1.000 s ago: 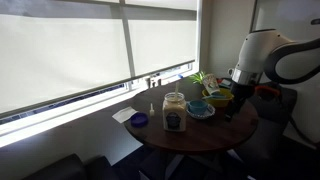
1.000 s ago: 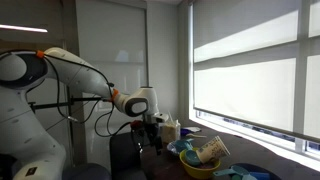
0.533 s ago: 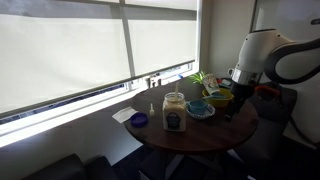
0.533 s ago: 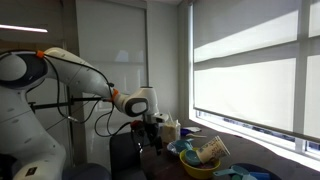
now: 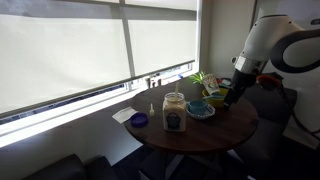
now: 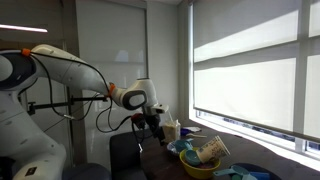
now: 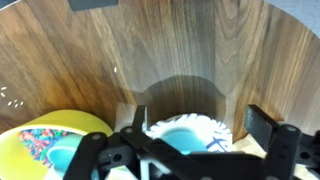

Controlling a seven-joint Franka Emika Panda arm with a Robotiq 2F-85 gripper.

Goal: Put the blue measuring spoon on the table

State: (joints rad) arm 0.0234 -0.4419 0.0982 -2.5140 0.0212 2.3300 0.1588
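Observation:
My gripper [image 7: 200, 113] is open and empty, with its two fingers wide apart above the round dark wooden table [image 7: 90, 50]. Below and between the fingers sits a light blue cup in a white dish with a fluted rim [image 7: 185, 135]. The same dish shows in an exterior view [image 5: 200, 109], just beside my gripper [image 5: 229, 97]. I can make out what looks like the blue measuring spoon in an exterior view. A small dark blue mark on the dish's rim is too blurred to name. The gripper also shows in an exterior view [image 6: 153, 122].
A yellow bowl [image 7: 50, 140] with items in it stands beside the dish and shows in both exterior views [image 5: 218, 97] [image 6: 198, 162]. A tall jar [image 5: 174, 112] and a flat purple disc [image 5: 139, 120] stand on the table [image 5: 200, 130]. A window is behind.
The arm has lifted and the gripper has risen a little above the table. The things on the table have not moved.

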